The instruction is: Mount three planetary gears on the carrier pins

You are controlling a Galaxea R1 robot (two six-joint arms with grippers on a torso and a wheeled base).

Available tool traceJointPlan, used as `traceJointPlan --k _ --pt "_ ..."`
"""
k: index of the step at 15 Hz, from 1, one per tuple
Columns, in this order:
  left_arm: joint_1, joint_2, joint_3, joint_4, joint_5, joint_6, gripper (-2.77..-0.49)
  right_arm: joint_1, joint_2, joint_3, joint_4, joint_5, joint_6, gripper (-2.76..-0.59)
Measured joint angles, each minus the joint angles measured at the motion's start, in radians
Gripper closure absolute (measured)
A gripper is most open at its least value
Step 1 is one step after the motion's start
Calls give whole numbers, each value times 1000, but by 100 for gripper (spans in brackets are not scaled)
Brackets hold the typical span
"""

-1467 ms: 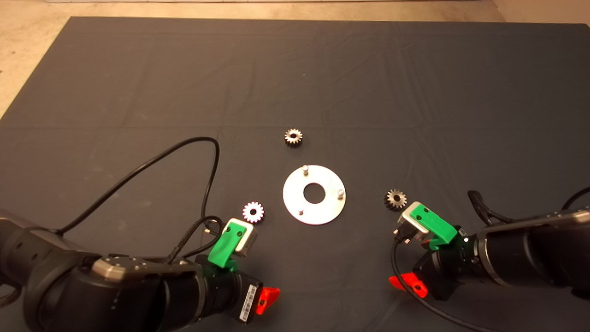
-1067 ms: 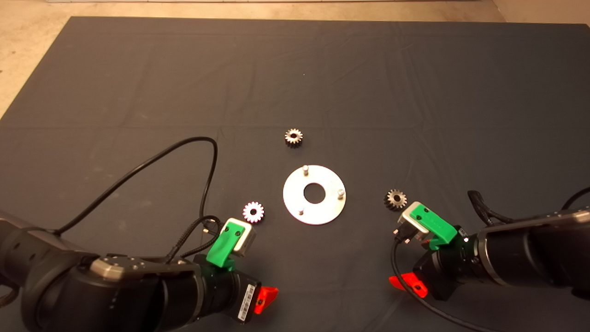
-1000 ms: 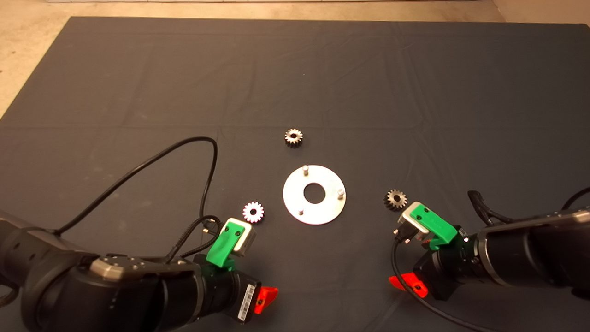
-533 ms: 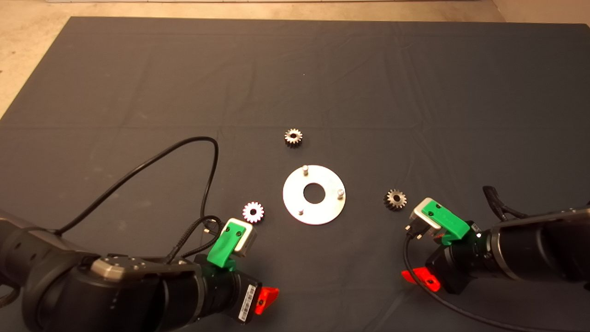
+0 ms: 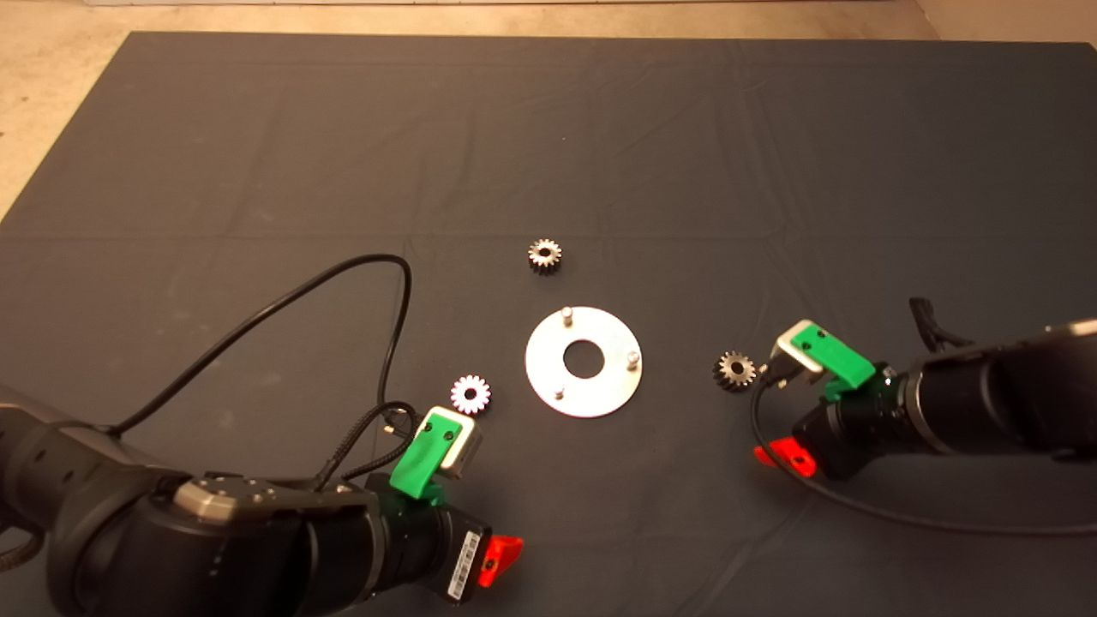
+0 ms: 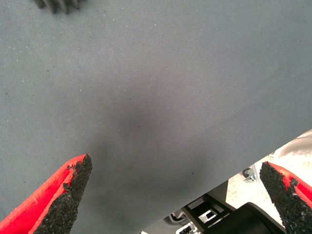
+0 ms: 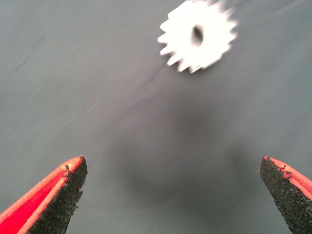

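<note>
The shiny silver disc (image 5: 600, 390) lies at mid-mat with three bare carrier pins (image 5: 566, 314) standing on it. Three planetary gears lie loose on the mat: one beyond the disc (image 5: 545, 255), one to its left (image 5: 470, 394), one to its right (image 5: 734, 370). My right gripper (image 7: 173, 168) is open and empty, hovering just right of the right gear, which shows ahead of its fingers (image 7: 197, 35). My left gripper (image 6: 180, 175) is open and empty over bare mat, in front of the left gear, whose edge shows in the left wrist view (image 6: 58, 4).
A black cable (image 5: 343, 278) loops over the mat left of the disc. The dark mat (image 5: 548, 128) stretches far behind the gears, with tan floor (image 5: 51, 94) past its left edge. The mat's front edge lies close to the left gripper (image 6: 253, 161).
My right arm has moved right and away from the mat's front edge, so its gripper now hovers next to the right gear. The left arm has barely shifted. The gears and the disc have not moved.
</note>
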Motion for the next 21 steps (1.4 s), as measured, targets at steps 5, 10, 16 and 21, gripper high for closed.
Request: traceJointPlan --k 5,10,16,21 --pt "0 1 0 0 -1 0 -248 25 15 -134 51 -5 -45 -265" --pt "0 5 0 0 0 0 -248 25 54 -140 59 5 -47 -265" --pt "0 6 0 0 0 1 -248 25 100 -181 62 22 -47 -265" --pt "0 6 0 0 0 0 -248 25 113 -204 62 44 -47 -265"
